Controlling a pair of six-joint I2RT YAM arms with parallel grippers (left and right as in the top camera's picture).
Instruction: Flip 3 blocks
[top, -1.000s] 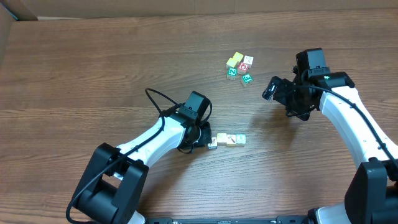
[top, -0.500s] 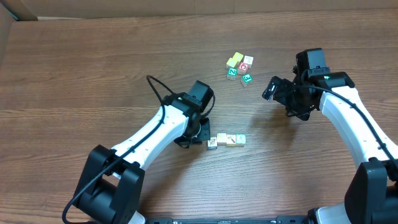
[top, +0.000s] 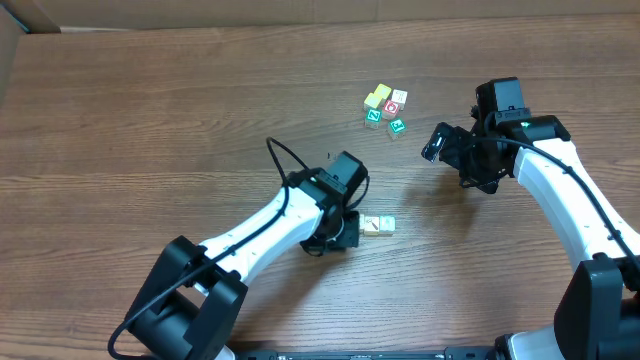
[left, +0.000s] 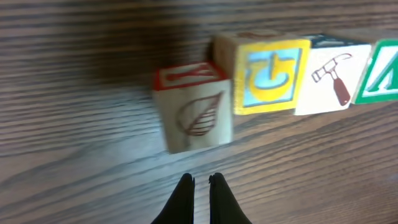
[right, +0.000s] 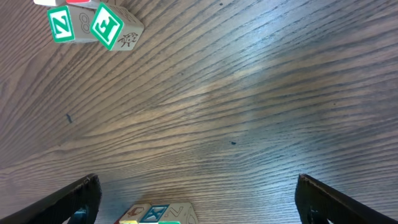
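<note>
Wood-grain brown table (top: 150, 120) fills the overhead view. The left pincer (top: 352, 228) sits low over it, its tips hidden under its own dark body, so this view does not show how they stand. The blocks (top: 378, 226) lie in a short row right at its front end, on the side away from the arm. The right pincer (top: 462, 158) hangs well apart from that row. A loose cluster (top: 385, 108) of small cubes lies beyond it, off to one side.

From the left wrist, the two fingertips (left: 185, 186) are pressed together with nothing between them. Just ahead of them and slightly left, a leaf block (left: 193, 118) with red edging sits tilted and blurred. Ahead and to the right, a yellow-framed block (left: 268, 74), a hammer block (left: 333, 78) and a green-letter block (left: 385, 74) stand side by side, touching. The leaf block's upper corner meets the yellow-framed one.

From the right wrist, the fingers (right: 74, 199) stand wide apart and grip nothing, with bare tabletop between them. A green Z cube (right: 61, 25) and a green E cube (right: 107, 26) lie far ahead to the left. The tops of the row show close in, nearer the left finger.
</note>
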